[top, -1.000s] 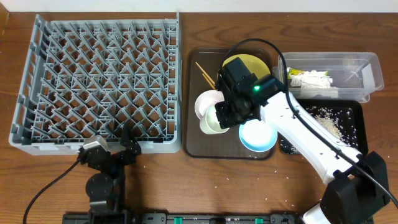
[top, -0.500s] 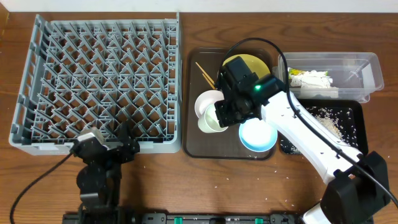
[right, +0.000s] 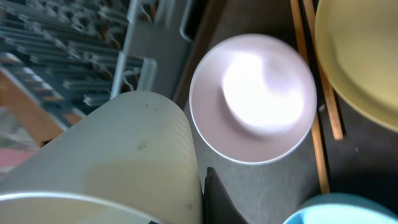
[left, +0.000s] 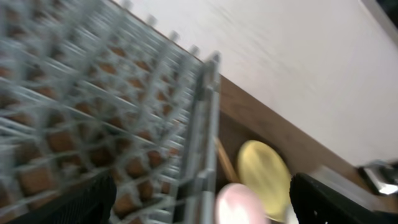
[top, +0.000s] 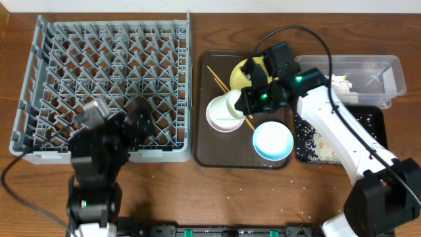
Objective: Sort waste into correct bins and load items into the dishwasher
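Wooden bench (top: 197, 191) all the way across, shot from above. Far left is the grey dish rack (top: 105, 85), with nothing in it that I can see. My left tool (top: 131, 122) hangs over its front edge, jaws wide apart and holding nothing; that wrist view is pretty blurry.

Next comes the brown tray (top: 210, 148) with the white bowl (top: 217, 117) on its left side and the chopsticks (top: 216, 76) lying diagonally behind it, by the yellow plate (top: 242, 74). The right tool (top: 247, 102) is clamped tight on the small white cup (top: 235, 102), which is tipped sideways just above the white bowl. The light blue bowl (top: 273, 140) sits at the tray's front right.

Far right: the clear tub (top: 375, 66) with crumpled paper (top: 341, 82) in it, and the black tray (top: 378, 115) in front holding rice scraps (top: 322, 141).
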`<action>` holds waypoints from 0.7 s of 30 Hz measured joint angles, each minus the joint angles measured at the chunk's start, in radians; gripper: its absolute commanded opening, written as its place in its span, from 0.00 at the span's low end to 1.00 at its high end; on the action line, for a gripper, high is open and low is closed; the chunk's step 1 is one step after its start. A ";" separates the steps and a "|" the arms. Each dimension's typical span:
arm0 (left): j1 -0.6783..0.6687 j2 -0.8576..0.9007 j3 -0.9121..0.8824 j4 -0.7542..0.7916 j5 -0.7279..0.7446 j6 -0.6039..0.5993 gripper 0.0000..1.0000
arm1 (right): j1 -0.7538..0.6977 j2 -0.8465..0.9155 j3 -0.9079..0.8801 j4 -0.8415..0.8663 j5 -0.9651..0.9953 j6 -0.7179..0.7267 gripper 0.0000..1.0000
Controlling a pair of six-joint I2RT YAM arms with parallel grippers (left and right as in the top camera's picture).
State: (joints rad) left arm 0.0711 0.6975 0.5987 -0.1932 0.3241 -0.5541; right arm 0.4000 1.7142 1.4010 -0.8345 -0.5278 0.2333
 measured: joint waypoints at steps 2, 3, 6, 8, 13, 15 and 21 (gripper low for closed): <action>0.000 0.065 0.018 0.041 0.067 -0.046 0.90 | -0.023 0.000 0.000 0.022 -0.047 -0.007 0.01; 0.000 0.092 0.020 0.066 0.100 -0.072 0.91 | -0.033 0.000 0.000 0.029 -0.068 -0.008 0.01; 0.000 0.162 0.020 0.139 0.189 -0.195 0.90 | -0.056 0.000 0.000 0.050 -0.124 -0.012 0.01; 0.000 0.192 0.020 0.167 0.223 -0.295 0.90 | -0.066 0.000 0.000 0.072 -0.161 -0.014 0.01; 0.000 0.259 0.021 0.173 0.352 -0.684 0.90 | -0.081 0.000 0.000 0.141 -0.237 -0.018 0.01; 0.000 0.269 0.021 0.172 0.400 -0.763 0.90 | -0.084 0.000 0.000 0.169 -0.262 -0.018 0.01; 0.000 0.272 0.021 0.175 0.509 -0.864 0.89 | -0.084 0.000 0.000 0.218 -0.317 -0.018 0.01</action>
State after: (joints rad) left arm 0.0711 0.9691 0.6193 -0.0181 0.8330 -1.4178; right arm 0.3157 1.7142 1.4006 -0.6167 -0.8448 0.2153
